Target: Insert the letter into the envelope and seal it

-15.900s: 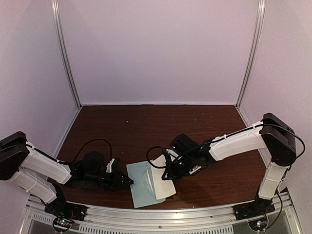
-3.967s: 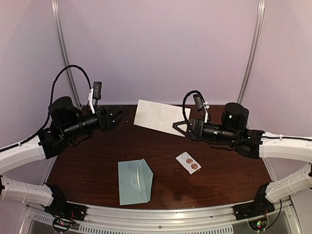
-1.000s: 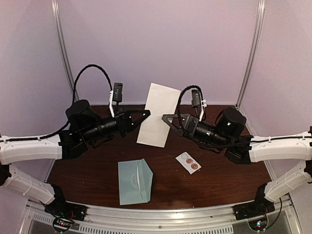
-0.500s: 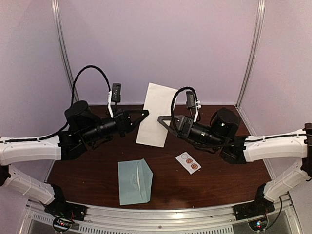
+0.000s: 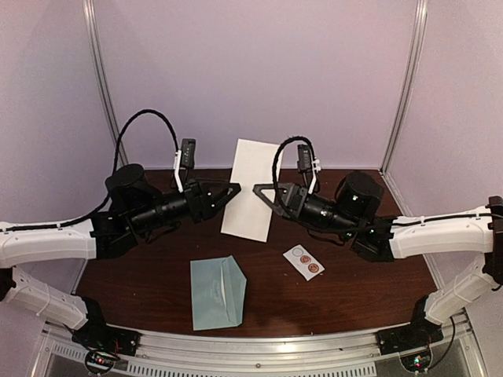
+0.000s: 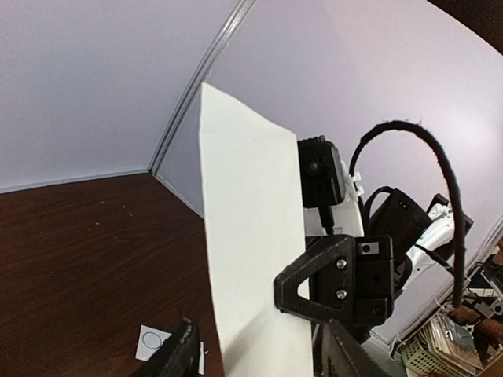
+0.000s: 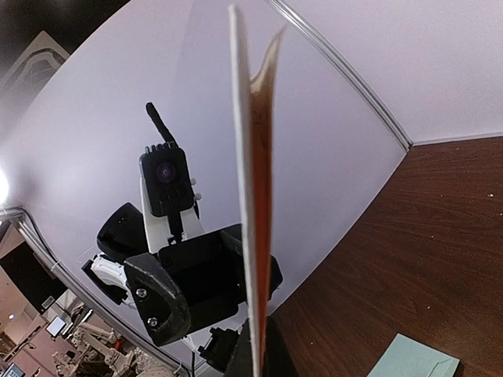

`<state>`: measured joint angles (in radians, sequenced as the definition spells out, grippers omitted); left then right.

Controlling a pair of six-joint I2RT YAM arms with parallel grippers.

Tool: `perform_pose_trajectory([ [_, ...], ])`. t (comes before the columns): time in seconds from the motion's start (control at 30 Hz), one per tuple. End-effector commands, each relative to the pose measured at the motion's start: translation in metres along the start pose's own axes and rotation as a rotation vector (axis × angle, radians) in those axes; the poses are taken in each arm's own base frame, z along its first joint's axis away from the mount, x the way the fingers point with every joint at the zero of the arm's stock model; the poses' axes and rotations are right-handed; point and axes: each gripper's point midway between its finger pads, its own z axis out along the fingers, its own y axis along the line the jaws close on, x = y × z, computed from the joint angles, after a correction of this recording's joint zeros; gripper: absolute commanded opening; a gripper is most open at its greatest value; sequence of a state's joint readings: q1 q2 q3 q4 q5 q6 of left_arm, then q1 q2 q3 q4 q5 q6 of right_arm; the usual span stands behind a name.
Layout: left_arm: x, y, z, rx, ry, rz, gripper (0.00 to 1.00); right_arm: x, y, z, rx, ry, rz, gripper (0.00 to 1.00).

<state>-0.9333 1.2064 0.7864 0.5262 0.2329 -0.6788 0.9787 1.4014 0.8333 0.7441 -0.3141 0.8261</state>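
Observation:
The white letter (image 5: pixel 251 188) hangs upright in the air above the table's middle. My right gripper (image 5: pixel 262 191) is shut on its right edge; in the right wrist view the sheet (image 7: pixel 245 157) shows edge-on, rising from between my fingers. My left gripper (image 5: pixel 233 190) is open at the letter's left edge. In the left wrist view the letter (image 6: pixel 251 236) stands between my spread fingers, with the right gripper (image 6: pixel 314 275) pinching it beyond. The pale teal envelope (image 5: pixel 218 292) lies flat near the front edge, flap open; its corner shows in the right wrist view (image 7: pixel 413 357).
A small white strip of round stickers (image 5: pixel 303 261) lies on the brown table (image 5: pixel 354 298) right of the envelope, and shows in the left wrist view (image 6: pixel 153 342). Pale walls with metal corner posts (image 5: pixel 106 94) enclose the back and sides.
The letter has sunk slightly as the right gripper took it over, and the sheet now stands more upright. The left gripper has just opened, letting go of the letter's left edge.

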Motion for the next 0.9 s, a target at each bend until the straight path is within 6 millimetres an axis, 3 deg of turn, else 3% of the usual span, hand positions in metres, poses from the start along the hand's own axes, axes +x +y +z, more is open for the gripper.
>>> perform_pose_trajectory([
  [0.0, 0.023, 0.027, -0.021, -0.169, 0.092, -0.073, 0.66, -0.008, -0.012, -0.007, 0.044, -0.023, 0.037, 0.0],
  [0.07, 0.041, 0.047, -0.036, -0.289, 0.157, -0.121, 0.76, -0.004, -0.025, -0.013, 0.098, -0.003, 0.048, 0.0],
  [0.13, 0.068, 0.063, -0.053, -0.365, 0.237, -0.193, 0.79, 0.006, -0.04, -0.018, 0.164, 0.04, 0.058, 0.0],
  [0.23, 0.115, 0.08, -0.074, -0.428, 0.377, -0.288, 0.87, 0.032, -0.064, -0.028, 0.275, 0.139, 0.11, 0.0],
  [0.47, 0.184, 0.112, -0.118, -0.579, 0.574, -0.428, 0.89, 0.101, -0.096, -0.053, 0.409, 0.343, 0.32, 0.0],
  [0.57, 0.213, 0.12, -0.143, -0.611, 0.669, -0.51, 0.86, 0.13, -0.096, -0.055, 0.431, 0.419, 0.376, 0.0],
  [0.67, 0.226, 0.119, -0.157, -0.623, 0.685, -0.551, 0.81, 0.152, -0.105, -0.056, 0.484, 0.478, 0.402, 0.0],
  [0.87, 0.231, 0.122, -0.172, -0.63, 0.629, -0.597, 0.7, 0.178, -0.117, -0.048, 0.515, 0.537, 0.466, 0.0],
])
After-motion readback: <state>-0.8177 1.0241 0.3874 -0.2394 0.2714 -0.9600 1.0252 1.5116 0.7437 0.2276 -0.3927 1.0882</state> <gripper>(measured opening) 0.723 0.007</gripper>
